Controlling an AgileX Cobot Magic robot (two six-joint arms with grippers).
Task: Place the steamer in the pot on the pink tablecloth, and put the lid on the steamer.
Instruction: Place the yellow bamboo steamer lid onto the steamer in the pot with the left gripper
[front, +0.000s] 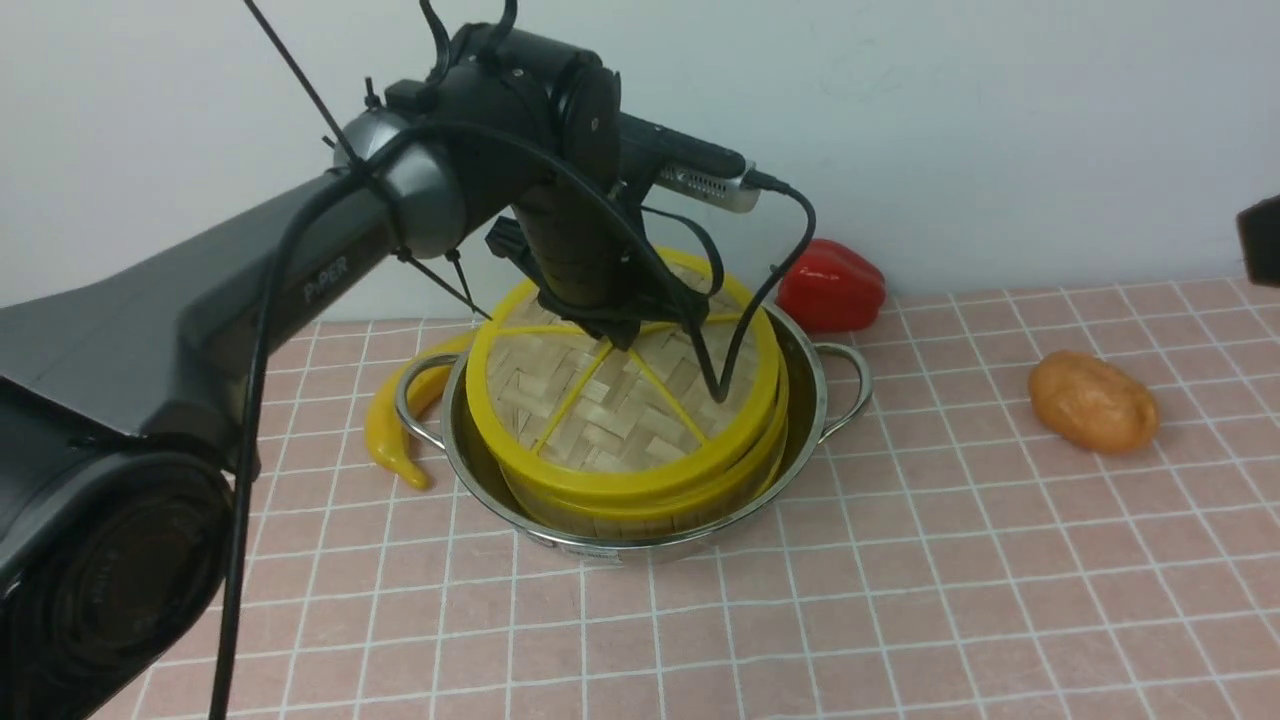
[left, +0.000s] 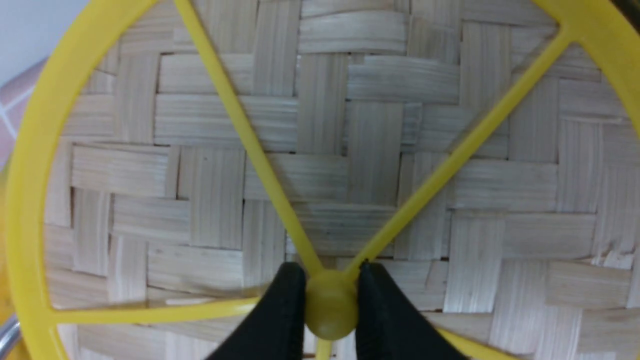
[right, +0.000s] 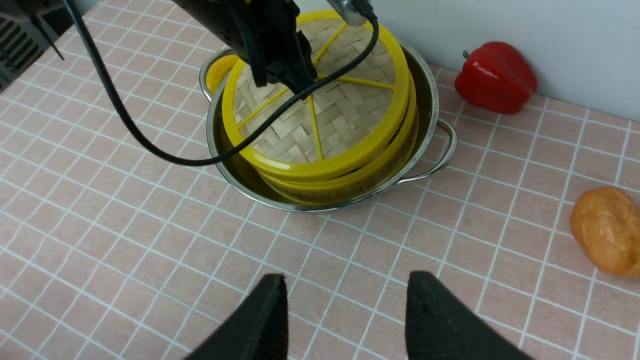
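Pinching the yellow hub (left: 330, 312) of the flat woven-bamboo lid (front: 610, 400), the left gripper (left: 331, 282) has it sitting skewed on the yellow-rimmed bamboo steamer (front: 650, 508) in the shiny steel pot (front: 806, 380) on the pink gridded tablecloth (front: 900, 560); letting go now might leave it tilted; right gripper (right: 345, 310) is open, empty.

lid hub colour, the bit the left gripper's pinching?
Yellow, matching spokes and rim of the lid. Clearest in left wrist view, hub pinched by the left gripper.
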